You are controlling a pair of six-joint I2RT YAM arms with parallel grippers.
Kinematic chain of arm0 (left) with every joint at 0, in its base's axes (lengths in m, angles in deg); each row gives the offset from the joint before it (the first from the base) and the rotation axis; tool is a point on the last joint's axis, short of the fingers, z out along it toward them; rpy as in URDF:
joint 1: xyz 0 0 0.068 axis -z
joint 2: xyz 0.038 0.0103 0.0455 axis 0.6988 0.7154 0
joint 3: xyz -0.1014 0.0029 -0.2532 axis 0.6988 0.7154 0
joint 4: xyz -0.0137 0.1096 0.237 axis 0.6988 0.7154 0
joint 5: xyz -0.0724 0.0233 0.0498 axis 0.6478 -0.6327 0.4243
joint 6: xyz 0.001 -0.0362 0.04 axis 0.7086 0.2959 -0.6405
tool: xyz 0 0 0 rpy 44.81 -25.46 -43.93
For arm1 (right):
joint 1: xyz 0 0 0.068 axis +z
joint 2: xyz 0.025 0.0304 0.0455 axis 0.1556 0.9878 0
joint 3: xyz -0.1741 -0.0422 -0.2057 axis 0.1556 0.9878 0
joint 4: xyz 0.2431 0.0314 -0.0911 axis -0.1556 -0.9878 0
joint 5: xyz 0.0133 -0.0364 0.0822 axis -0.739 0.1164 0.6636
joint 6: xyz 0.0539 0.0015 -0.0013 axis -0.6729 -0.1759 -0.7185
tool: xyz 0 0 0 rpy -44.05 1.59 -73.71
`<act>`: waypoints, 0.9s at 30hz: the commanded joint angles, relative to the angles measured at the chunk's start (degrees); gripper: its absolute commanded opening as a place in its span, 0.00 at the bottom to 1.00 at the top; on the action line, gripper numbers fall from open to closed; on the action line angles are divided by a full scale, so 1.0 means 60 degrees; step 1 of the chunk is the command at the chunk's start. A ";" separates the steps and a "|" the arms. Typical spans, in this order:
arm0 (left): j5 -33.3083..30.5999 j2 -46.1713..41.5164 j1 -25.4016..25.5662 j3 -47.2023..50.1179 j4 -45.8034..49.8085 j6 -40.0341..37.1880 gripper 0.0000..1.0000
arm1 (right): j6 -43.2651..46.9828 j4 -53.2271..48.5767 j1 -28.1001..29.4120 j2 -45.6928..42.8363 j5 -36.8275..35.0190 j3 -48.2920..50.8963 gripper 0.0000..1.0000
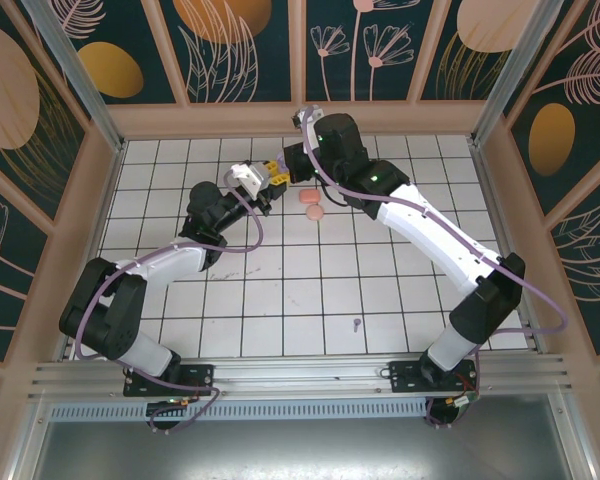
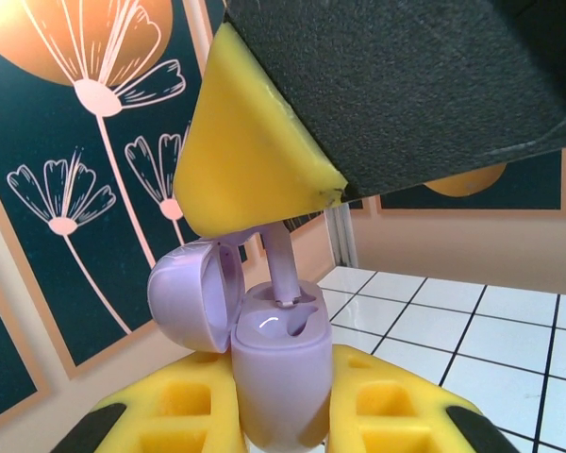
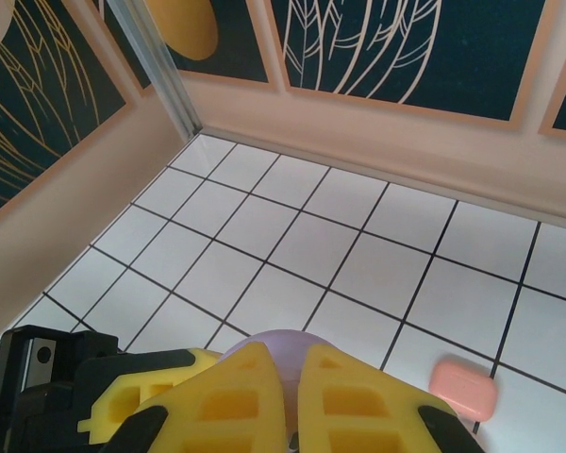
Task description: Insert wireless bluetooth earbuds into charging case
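The left pincer (image 2: 281, 415) is clenched on the purple charging case (image 2: 278, 377), a yellow finger (image 2: 184, 411) on each side, holding it upright with its lid (image 2: 193, 294) swung open to the left. From above, the right pincer (image 3: 291, 382) is closed to a thin slit on a purple earbud (image 2: 279, 264), whose stem points down into one well of the case; whether it is fully seated cannot be told. Seen from overhead, both pincers meet above the table (image 1: 380, 290), near the middle of its far edge. Just beside them, toward the near edge, two coral-pink cases (image 1: 311, 205) lie closed and close together on the tiles. A second purple earbud (image 1: 356, 323) lies alone, well apart, close to the near edge and right of its middle
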 commanded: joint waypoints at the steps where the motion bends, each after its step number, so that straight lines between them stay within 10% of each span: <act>1: 0.0220 -0.0367 0.0070 -0.0120 -0.0257 -0.0191 0.00 | 0.0119 0.0185 -0.0007 0.0204 -0.0133 0.0147 0.07; 27: 0.0022 -0.0397 0.0070 -0.0186 -0.0118 -0.0378 0.00 | 0.0207 0.0121 0.0109 -0.0197 -0.0011 0.0792 0.04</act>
